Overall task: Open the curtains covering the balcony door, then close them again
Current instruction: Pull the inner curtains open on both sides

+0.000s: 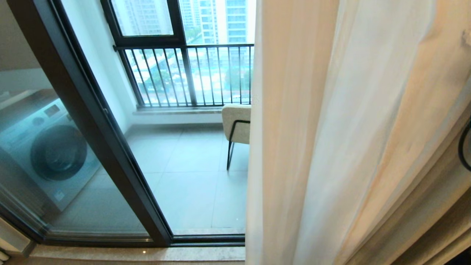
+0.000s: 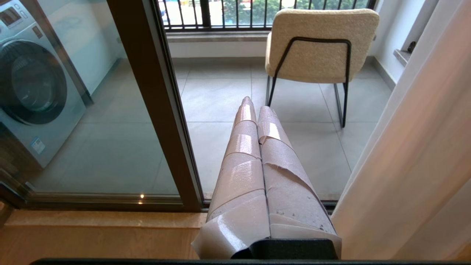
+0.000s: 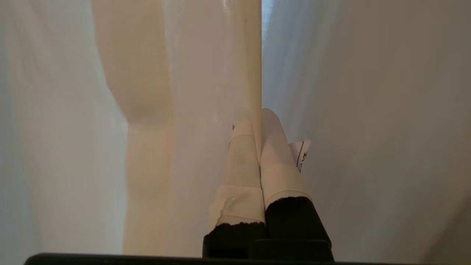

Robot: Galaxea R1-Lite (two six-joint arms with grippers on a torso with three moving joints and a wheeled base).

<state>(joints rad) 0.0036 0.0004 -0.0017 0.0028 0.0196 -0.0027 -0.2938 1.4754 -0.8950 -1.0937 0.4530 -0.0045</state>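
The sheer white curtains (image 1: 312, 147) hang bunched over the right half of the head view, where neither gripper shows. The balcony door (image 1: 92, 121), glass in a dark frame, stands uncovered to their left. In the right wrist view the curtain (image 3: 184, 110) fills the picture, and my right gripper (image 3: 259, 117) is shut with a narrow fold of the fabric running down between its taped fingers. My left gripper (image 2: 255, 105) is shut on nothing and points through the open doorway, with the curtain's edge (image 2: 412, 165) beside it.
Beyond the glass stand a cream chair (image 1: 237, 121) on black legs, a washing machine (image 1: 51, 147) and a black-barred railing (image 1: 191, 73). A stone sill (image 1: 147, 254) runs along the foot of the door. Thicker tan drape folds (image 1: 434, 184) hang at the far right.
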